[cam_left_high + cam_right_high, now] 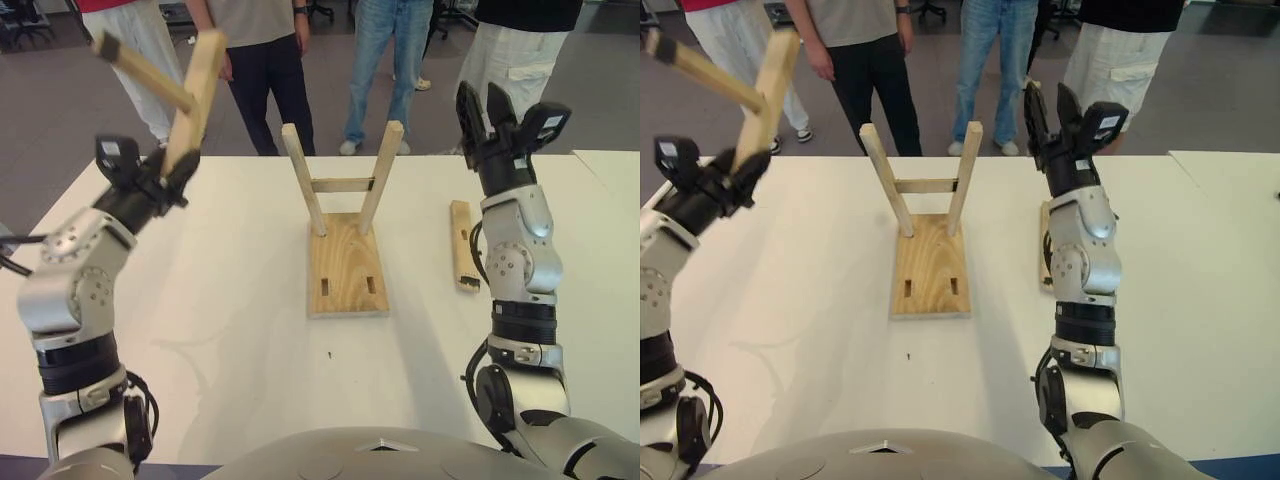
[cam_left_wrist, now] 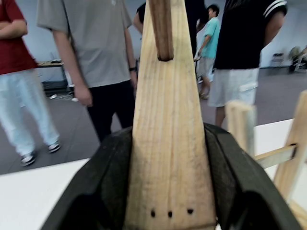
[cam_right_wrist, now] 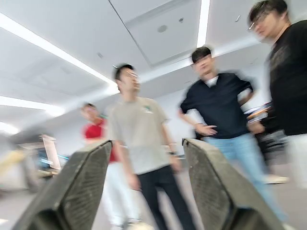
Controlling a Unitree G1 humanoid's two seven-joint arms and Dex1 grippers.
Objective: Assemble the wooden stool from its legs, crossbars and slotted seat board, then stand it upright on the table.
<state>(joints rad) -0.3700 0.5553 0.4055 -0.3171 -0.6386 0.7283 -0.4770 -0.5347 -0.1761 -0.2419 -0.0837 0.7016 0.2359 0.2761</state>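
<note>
Pale wooden board point(image 1: 347, 275) lies flat mid-desk point(image 1: 200, 300), with two empty slots at its near end. Two legs point(image 1: 300, 180) stand splayed at its far end, joined by a crossbar point(image 1: 342, 185). The third leg point(image 1: 197, 95), with a second crossbar point(image 1: 140, 68) stuck in it, tilts up at left, gripped by the left hand point(image 1: 165, 172). The fourth leg point(image 1: 461, 245) lies flat right of the board.

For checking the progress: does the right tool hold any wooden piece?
No, the right tool is open and empty; a loose wooden piece lies on the table beside it.
</note>
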